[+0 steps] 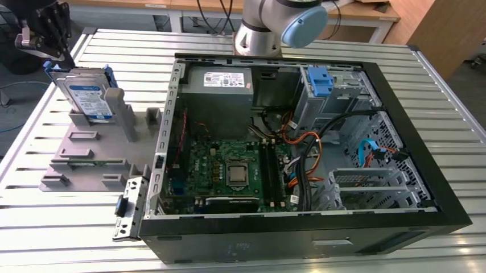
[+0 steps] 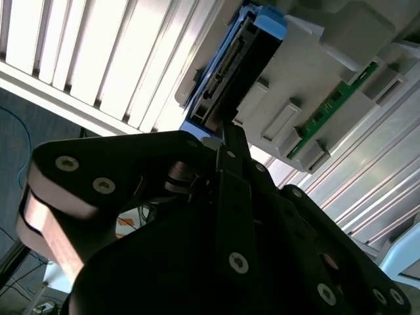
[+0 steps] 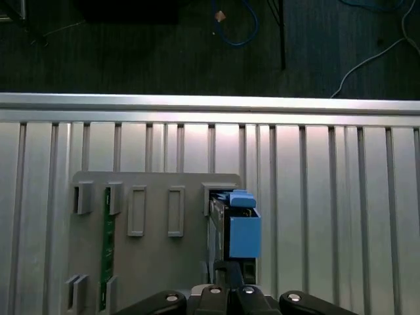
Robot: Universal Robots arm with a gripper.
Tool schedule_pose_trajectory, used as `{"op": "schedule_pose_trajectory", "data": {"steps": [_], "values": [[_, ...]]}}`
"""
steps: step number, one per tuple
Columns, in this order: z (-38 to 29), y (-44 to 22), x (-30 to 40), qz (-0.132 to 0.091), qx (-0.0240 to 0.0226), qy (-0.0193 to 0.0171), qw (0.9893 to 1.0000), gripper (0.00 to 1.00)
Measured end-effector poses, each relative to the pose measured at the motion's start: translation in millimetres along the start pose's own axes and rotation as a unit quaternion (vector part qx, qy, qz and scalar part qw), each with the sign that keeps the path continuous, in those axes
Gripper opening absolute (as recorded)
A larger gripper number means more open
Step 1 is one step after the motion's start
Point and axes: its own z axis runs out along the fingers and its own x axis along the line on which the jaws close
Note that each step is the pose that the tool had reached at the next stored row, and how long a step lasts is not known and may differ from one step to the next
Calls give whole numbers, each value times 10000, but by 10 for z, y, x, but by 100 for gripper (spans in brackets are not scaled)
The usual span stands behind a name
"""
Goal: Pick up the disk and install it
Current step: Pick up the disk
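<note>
Exterior view: we log gripper (image 1: pixel 67 57), fingers pressed together, just above disk (image 1: pixel 91 96) standing upright in grey rack (image 1: pixel 79 151).

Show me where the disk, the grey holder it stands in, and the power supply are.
disk (image 1: pixel 87 98), exterior view, on its white-and-blue label.
grey holder (image 1: pixel 106 145), exterior view, on its bare base plate.
power supply (image 1: pixel 218 108), exterior view, on its grey side.

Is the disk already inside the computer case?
No, the disk stands upright in the grey holder on the slatted table, outside the computer case, at the exterior view's left.
</note>
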Motion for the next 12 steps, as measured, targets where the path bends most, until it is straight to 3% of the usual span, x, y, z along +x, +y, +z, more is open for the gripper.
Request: {"op": "schedule_pose_trajectory", "data": {"steps": [5, 12], "values": [[3, -7, 1, -2, 0, -26, 10000, 11], [9, -72, -1, -3, 0, -47, 10000, 11]]}}
